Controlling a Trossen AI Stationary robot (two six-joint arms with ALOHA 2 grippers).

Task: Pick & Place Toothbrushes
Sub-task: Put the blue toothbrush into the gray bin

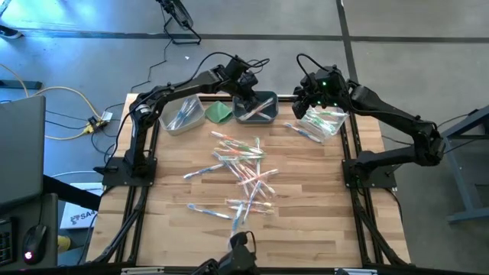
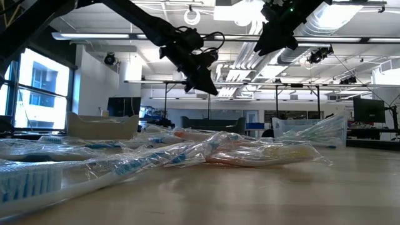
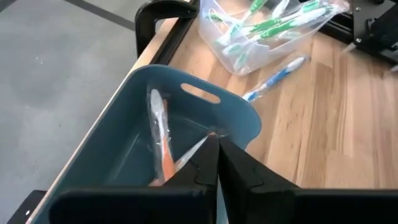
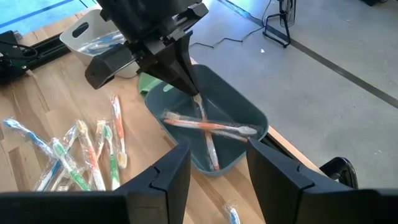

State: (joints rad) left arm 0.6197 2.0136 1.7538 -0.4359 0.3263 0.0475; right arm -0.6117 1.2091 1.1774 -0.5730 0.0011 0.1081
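High view: toothbrushes (image 1: 243, 177) in a loose pile at frame centre, too tangled to count. Three bins along the top edge: white bin (image 1: 182, 114), blue bin (image 1: 256, 107), clear bin (image 1: 325, 122).

Left wrist view: left gripper (image 3: 217, 149) pressed together over the blue bin, perhaps pinching a brush tip. Risk: lifting could drag it out.

Right wrist view: right gripper (image 4: 217, 158) spread, empty; two orange brushes crossed in the bin.

Left end effector (image 4: 189, 87) angled downward with its fingers pressed together; right end effector (image 4: 217, 168) held beside it, fingers parted, nothing between them.
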